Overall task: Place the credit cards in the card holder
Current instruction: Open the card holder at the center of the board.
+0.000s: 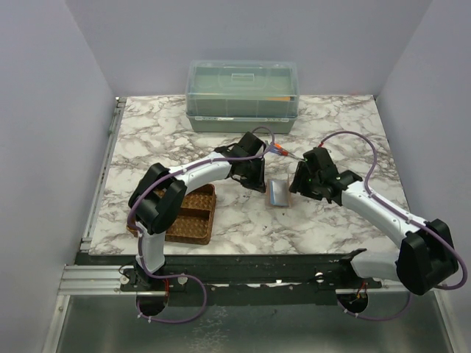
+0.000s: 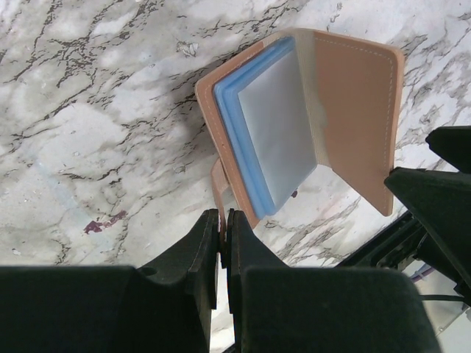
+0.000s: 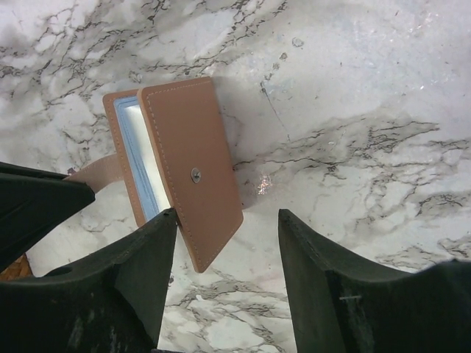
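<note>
On the left of the top view, the brown woven divided tray (image 1: 193, 215) sits on the white-and-grey marble tabletop (image 1: 147, 140), well apart from the work.

Next comes the left end effector (image 2: 223, 220), pinched narrow on the thin strap tab (image 2: 218, 184) of the pinkish-tan leather folding card holder (image 2: 309, 118). That is a small hold. A tug or twist could pull the strap free, or drag the whole card holder across the tabletop.

Inside the card holder, there are frosted clear plastic card (image 2: 280, 132) sleeves with light blue edges. I cannot tell whether any cards are tucked into them. If any are, tipping the card holder could let them slide out.

Furthest right, the right end effector (image 3: 227, 220) stands wide and holds nothing. If it comes in off line, it could fold the half-raised flap (image 3: 188, 147) crooked, trap a sleeve askew, or shove the card holder against the left grip.

The card holder lies on the tabletop near the centre of the top view, between the two end effectors. In the left wrist view it lies just above and right of the fingertips, and the strap runs from the middle of its left edge into the jaws. In the right wrist view it sits left of centre. The flap's lower corner reaches between the fingers, just beside the finger at the frame's left, and I cannot tell whether they touch.
</note>
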